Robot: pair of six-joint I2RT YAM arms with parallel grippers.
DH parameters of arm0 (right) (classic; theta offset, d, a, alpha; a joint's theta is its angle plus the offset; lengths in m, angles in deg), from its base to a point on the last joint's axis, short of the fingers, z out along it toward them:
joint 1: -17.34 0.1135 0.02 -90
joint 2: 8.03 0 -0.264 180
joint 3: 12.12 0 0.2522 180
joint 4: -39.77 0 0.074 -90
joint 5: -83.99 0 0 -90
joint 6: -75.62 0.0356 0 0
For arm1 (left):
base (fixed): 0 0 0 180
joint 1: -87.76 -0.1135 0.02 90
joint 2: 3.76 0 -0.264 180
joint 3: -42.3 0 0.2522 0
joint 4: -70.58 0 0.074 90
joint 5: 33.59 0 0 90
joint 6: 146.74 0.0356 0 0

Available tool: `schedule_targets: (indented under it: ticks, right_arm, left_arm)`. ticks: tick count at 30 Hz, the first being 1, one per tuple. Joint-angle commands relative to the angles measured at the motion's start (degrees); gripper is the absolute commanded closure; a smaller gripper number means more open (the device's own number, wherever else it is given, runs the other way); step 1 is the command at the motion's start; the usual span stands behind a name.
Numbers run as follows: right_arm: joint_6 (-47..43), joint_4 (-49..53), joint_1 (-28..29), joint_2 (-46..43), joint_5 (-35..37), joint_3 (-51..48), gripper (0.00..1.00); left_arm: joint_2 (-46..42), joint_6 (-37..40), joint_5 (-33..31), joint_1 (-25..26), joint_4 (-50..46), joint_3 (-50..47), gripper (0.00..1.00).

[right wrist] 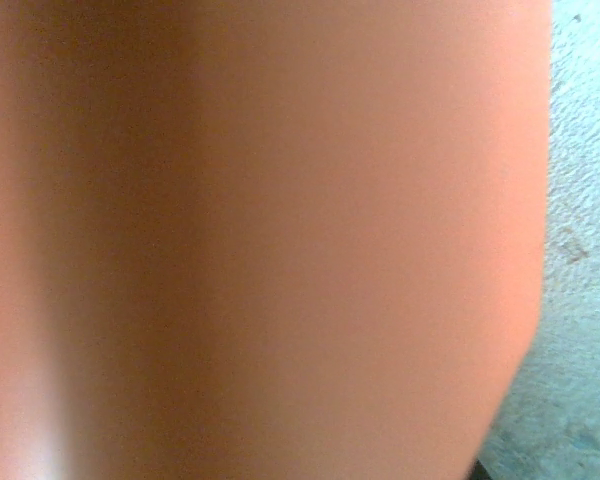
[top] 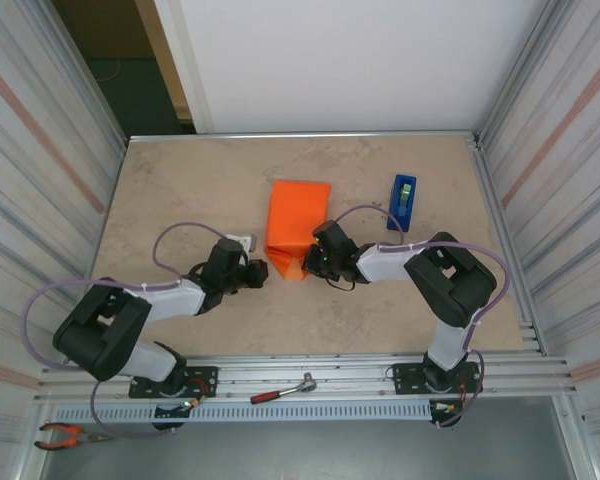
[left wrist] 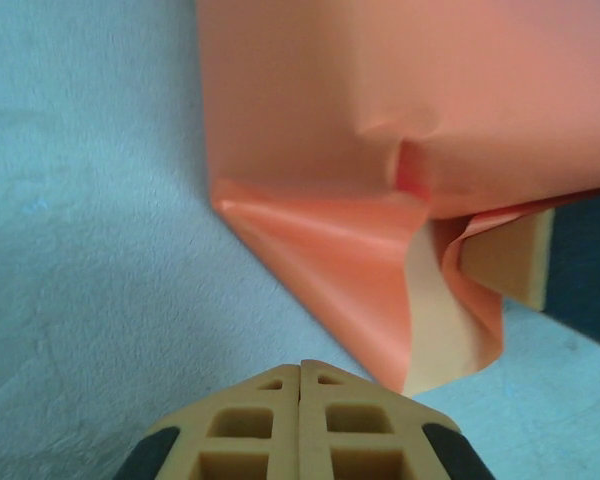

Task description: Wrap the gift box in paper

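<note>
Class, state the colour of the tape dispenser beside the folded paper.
The tape dispenser is blue, clearest in the top external view.

The paper [left wrist: 380, 120] is thin, matt orange stuff, smooth apart from a few creases. The table [top: 180, 190] looks like dull mottled beige stone, and the left gripper [left wrist: 300, 378] is tan moulded plastic.

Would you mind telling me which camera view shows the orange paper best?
The top external view, since the paper appears there whole, folded narrow. The left wrist view gives one creased, lifted corner close up; the right wrist view a blurred orange surface.
</note>
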Motion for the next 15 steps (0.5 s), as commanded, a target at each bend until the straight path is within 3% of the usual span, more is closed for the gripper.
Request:
schedule_targets:
  ticks: [1, 15]
  right_arm:
    - [0.01, 3.06, 0.44, 1.74, -0.21, -0.17, 1.0]
    - [0.06, 3.11, 0.54, 1.64, 0.05, -0.35, 1.0]
  left_arm:
    - [2.39, 1.38, 1.69, 0.08, 2.16, 2.51, 1.0]
    - [10.48, 1.88, 2.07, 3.58, 4.54, 8.78, 1.0]
